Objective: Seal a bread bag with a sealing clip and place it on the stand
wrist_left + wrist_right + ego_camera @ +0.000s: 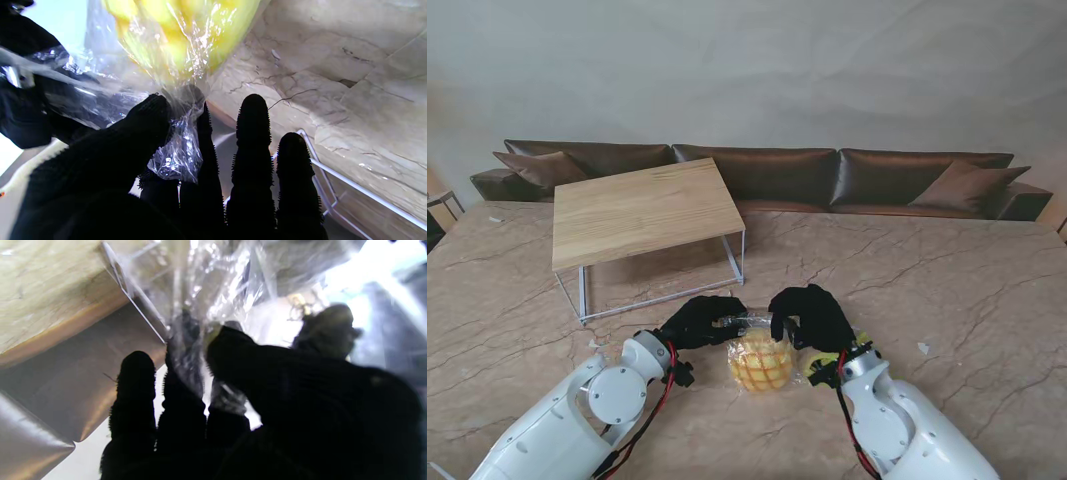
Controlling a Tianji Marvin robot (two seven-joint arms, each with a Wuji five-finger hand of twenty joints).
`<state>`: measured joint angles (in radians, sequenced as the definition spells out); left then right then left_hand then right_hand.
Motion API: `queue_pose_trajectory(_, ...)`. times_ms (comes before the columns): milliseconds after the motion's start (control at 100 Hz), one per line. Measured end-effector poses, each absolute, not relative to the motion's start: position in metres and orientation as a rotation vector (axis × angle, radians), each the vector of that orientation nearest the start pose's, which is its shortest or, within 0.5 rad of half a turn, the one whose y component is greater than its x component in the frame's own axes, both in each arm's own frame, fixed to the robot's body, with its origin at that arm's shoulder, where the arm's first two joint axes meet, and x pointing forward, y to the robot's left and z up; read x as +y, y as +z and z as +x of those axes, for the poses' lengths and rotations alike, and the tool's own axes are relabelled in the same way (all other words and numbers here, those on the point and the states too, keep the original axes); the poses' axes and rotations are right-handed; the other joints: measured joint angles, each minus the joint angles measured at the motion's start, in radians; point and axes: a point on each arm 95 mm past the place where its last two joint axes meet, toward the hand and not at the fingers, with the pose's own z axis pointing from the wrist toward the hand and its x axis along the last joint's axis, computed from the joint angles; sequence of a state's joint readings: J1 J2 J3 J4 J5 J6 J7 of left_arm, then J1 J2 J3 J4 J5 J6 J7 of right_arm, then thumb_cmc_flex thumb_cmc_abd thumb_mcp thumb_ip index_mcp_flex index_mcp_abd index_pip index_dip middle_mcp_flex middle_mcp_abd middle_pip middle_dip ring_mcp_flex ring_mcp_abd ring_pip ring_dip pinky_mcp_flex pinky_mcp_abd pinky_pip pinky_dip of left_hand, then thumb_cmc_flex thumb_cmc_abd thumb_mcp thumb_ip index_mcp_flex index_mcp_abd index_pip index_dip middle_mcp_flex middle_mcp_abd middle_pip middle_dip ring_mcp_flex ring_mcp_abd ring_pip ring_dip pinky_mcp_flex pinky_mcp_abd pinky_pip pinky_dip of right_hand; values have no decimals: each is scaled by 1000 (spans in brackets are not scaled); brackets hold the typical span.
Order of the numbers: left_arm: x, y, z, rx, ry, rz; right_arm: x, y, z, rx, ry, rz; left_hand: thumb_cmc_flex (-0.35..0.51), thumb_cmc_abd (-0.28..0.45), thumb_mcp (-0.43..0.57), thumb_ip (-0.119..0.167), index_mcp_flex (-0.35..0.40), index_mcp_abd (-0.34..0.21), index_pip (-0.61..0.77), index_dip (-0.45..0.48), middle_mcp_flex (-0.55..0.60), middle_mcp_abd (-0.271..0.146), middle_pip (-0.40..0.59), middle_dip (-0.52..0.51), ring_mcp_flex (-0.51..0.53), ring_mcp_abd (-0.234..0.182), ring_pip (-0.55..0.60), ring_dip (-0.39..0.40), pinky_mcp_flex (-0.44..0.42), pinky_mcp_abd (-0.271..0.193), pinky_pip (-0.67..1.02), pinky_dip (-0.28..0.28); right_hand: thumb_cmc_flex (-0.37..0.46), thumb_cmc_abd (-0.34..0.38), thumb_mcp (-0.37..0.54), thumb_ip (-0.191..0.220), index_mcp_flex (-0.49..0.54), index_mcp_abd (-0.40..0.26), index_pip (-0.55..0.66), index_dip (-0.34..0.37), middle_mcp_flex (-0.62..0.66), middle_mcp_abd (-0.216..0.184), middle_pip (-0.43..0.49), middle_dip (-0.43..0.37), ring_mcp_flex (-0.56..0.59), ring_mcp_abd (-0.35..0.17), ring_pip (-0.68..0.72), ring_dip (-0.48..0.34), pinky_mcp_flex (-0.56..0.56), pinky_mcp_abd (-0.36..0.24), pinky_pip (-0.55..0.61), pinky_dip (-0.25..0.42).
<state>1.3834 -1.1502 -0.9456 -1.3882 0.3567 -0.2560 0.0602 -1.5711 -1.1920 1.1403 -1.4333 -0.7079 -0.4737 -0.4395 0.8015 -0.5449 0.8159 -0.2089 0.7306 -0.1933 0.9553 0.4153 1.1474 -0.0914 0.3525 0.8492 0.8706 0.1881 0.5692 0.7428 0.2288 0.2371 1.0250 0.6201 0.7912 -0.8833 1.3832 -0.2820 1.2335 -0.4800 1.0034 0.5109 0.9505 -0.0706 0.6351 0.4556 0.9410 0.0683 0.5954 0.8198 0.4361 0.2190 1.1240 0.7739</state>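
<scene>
A clear plastic bread bag point(760, 360) with a yellow checkered bun inside is held up over the marble table between my two black-gloved hands. My left hand point(699, 321) pinches the bag's open end; the left wrist view shows thumb and forefinger shut on crinkled plastic point(178, 156) with the yellow bun point(173, 36) beyond. My right hand point(812, 315) grips the same end from the other side; plastic film point(200, 350) runs between its thumb and fingers. The wooden-topped stand point(642, 210) sits farther from me, on my left. I cannot make out a sealing clip.
A yellow object point(824, 360) lies under my right wrist, beside the bag. The stand's white metal legs point(737, 262) rise just beyond my left hand. A brown sofa point(827, 175) runs along the table's far edge. A small white scrap point(923, 348) lies on my right.
</scene>
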Motion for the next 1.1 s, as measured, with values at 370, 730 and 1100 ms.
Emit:
queue_pose_trajectory(370, -81, -353, 410, 1350, -2102, -1588, 4, -315, 340, -1290, -2618, -1782, 24, -5, 36, -1, 1, 0, 34, 21, 12, 15, 47, -18, 39, 1, 49, 9, 34, 0, 61, 0, -612, -27, -227, -128, -262, 23, 3, -88, -213, 57, -102, -138, -328, -18, -220, -289, -229, -11, -241, 29)
queue_pose_trajectory(730, -83, -343, 395, 1363, -2121, -1439, 44, -312, 359, -1440, -2444, -1956, 9, -16, 77, -2, 12, 0, 36, 21, 22, 22, 47, -18, 39, 1, 51, 10, 36, 1, 64, -3, -644, -30, -170, 39, -787, 360, -454, -181, -276, 87, -125, -157, -160, 41, -270, -339, -87, 7, -135, 41)
queue_pose_trajectory(1100, -79, -344, 391, 1332, -2157, -1418, 45, -344, 386, -1471, -2543, -1978, -66, -23, 120, 1, -37, 0, 5, -7, -24, 11, -26, -15, -27, -1, -40, -2, -7, 1, 35, -14, -269, -106, -128, -82, -264, 67, 60, -401, 309, 11, 95, 10, 279, 5, 394, 50, 304, 25, 352, 198)
